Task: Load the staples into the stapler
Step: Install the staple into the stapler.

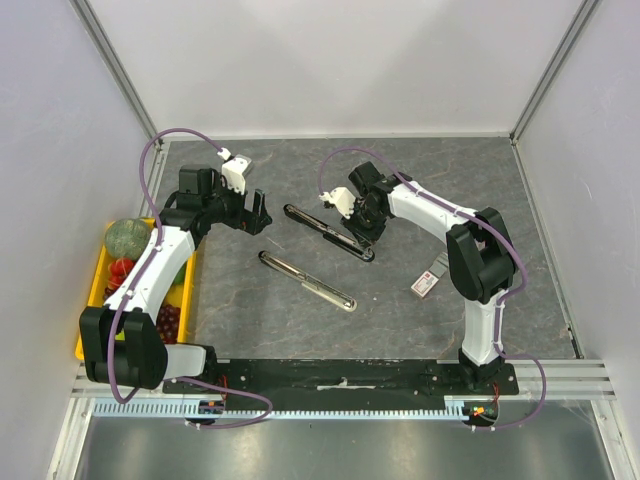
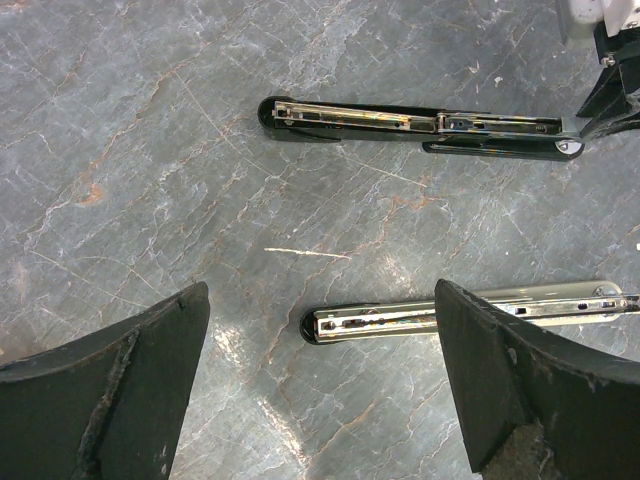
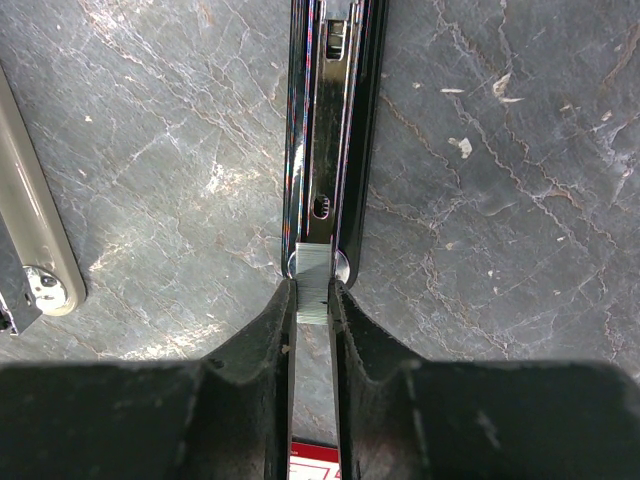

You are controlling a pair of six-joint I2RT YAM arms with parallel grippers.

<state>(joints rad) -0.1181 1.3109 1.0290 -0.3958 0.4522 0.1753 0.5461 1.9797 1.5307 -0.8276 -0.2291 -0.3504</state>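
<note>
I see a short grey staple strip [image 3: 312, 262] pinched between the fingers of the right pincer [image 3: 312, 290], which is closed down to a narrow gap just the width of the strip. The strip's far end sits at the near end of the open channel of the black stapler [image 3: 322, 130], in line with it; I cannot tell whether it has entered the rail. The black stapler lies unfolded flat on the desk [image 1: 400, 170], running diagonally, and the right pincer stands over its right end in the top view. The staples box [image 1: 427, 285], white with red print, lies well off to the right, beside the right arm's elbow. A silver stapler [image 1: 307, 281], also unfolded flat, lies near the black one on its near side, roughly parallel and apart from it. The left pincer [image 2: 320, 290] hangs wide open above the desk, holding nothing, its fingers over bare desk behind the left end of the silver stapler. A yellow tray [image 1: 92, 290] of fruit sits at the desk's left edge.
</note>
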